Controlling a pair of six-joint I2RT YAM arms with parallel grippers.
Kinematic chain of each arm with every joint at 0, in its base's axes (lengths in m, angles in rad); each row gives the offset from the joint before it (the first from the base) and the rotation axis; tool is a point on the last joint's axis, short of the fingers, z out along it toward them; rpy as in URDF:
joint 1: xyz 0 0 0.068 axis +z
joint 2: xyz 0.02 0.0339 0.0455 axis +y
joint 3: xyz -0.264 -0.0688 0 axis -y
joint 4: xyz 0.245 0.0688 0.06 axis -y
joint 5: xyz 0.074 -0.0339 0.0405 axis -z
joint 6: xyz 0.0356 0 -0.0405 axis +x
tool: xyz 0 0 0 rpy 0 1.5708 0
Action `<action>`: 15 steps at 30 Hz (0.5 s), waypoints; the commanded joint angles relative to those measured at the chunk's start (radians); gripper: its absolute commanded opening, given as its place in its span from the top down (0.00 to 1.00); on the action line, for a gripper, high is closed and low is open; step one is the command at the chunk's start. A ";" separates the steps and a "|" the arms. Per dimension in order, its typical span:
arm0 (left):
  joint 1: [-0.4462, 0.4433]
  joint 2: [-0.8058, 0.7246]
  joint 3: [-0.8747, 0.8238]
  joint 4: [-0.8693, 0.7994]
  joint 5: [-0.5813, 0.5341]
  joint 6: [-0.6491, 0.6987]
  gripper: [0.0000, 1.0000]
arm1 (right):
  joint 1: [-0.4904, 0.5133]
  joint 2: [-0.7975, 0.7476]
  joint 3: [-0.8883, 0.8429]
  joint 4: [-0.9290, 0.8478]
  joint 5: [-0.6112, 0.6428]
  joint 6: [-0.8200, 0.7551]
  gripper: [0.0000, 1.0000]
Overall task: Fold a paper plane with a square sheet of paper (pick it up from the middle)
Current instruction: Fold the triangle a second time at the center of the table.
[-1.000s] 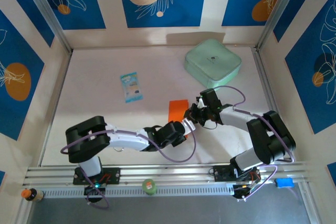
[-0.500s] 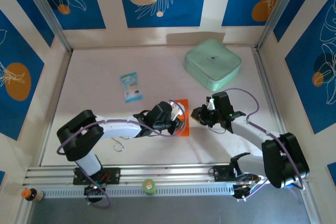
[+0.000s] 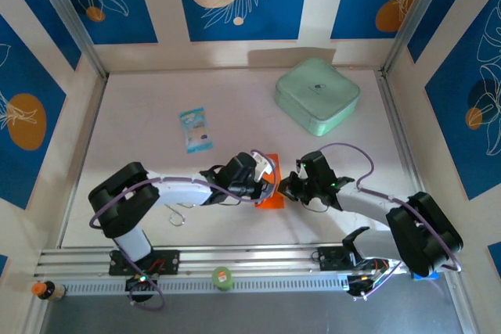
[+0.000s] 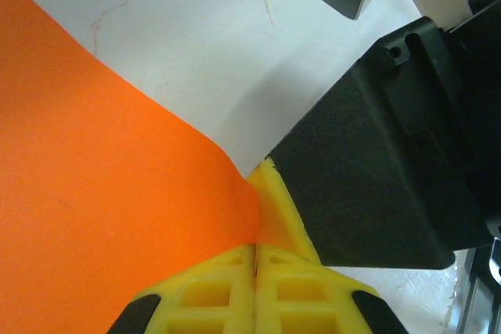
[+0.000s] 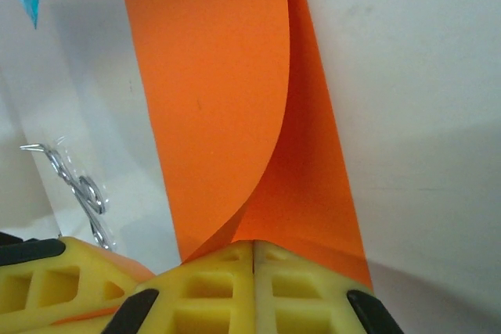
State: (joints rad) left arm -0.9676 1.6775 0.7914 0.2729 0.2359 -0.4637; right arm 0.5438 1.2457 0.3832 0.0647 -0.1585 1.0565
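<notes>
Paper [image 5: 219,76] folded over, long axis running away from right fingers [image 5: 227,271].

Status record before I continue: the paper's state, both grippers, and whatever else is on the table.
paper: square sheet of paper, orange, one layer curling over the other
left gripper: shut on the sheet's edge
right gripper: shut on the sheet where the layers meet
spacing: grippers close together
other: mint-green box at far right; blue-and-white packet further left
</notes>
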 commanded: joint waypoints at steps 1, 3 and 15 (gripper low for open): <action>0.009 0.012 -0.010 0.012 0.008 -0.026 1.00 | 0.029 -0.004 -0.035 0.042 0.078 0.044 1.00; 0.009 0.014 -0.013 0.018 0.002 -0.035 1.00 | 0.038 -0.016 -0.051 0.055 0.109 0.051 1.00; 0.009 0.016 -0.020 0.023 -0.002 -0.050 1.00 | 0.086 -0.036 -0.106 0.191 0.088 0.060 1.00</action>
State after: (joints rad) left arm -0.9657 1.6863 0.7860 0.2775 0.2356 -0.5003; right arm 0.6163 1.1961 0.2710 0.2028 -0.0547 1.1122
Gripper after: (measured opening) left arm 0.064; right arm 0.050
